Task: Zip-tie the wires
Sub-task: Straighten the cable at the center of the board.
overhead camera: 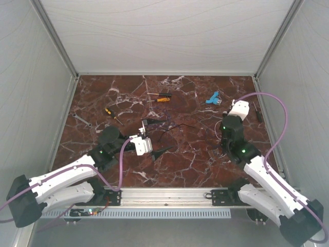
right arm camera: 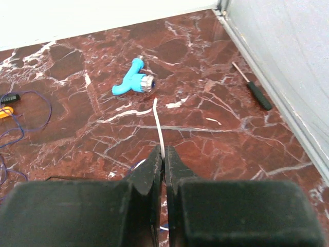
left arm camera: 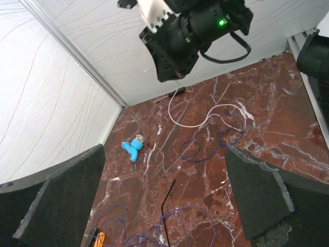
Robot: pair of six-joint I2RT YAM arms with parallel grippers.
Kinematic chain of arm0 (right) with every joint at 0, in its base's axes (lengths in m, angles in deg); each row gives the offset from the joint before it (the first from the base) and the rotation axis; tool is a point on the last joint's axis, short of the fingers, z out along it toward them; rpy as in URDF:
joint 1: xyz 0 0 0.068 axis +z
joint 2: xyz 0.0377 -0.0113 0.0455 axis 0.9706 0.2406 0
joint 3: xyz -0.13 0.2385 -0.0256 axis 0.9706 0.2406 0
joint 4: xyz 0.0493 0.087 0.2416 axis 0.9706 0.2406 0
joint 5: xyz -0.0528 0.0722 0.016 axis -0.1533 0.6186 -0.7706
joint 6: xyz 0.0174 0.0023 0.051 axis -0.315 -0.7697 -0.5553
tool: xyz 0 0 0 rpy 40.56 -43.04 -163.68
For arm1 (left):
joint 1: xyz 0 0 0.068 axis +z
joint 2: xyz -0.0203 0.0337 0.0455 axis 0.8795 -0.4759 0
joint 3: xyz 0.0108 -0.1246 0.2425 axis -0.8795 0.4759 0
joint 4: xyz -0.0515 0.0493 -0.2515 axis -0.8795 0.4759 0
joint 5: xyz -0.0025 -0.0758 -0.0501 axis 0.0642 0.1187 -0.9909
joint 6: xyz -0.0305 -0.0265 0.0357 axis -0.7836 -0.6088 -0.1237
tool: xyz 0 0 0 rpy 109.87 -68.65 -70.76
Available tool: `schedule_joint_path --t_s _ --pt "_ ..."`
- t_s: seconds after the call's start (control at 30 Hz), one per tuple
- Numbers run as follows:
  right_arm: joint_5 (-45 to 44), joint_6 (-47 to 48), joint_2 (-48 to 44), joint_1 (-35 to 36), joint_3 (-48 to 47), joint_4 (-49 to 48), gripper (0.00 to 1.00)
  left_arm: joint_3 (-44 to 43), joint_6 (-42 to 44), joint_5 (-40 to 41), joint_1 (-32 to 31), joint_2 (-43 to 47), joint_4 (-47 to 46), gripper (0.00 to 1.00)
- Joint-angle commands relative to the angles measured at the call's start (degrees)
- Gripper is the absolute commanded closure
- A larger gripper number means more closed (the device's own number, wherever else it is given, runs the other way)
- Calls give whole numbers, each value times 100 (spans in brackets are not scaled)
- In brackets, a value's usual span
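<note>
Right gripper (right arm camera: 163, 154), lower centre, pinches a white zip tie (right arm camera: 158, 121); left gripper (left arm camera: 164, 193) gapes wide near the wires (left arm camera: 229, 135).

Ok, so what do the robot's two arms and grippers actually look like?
Both have white link shells with black joints and bases. The left arm and right arm each carry a looping lilac cable and small green lights at the joints. The left gripper and right gripper have a white wrist block and black, wedge-shaped fingers.
</note>
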Motion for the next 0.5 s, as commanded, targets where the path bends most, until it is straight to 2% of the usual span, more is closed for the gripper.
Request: schedule_joint_path --t_s 0.0,0.47 --pt "743 103 453 -202 45 -929 100 -108 48 -141 -26 92 -79 0" --pt "1340 -31 2199 -464 134 -1489 100 -123 144 -124 -27 75 30 0"
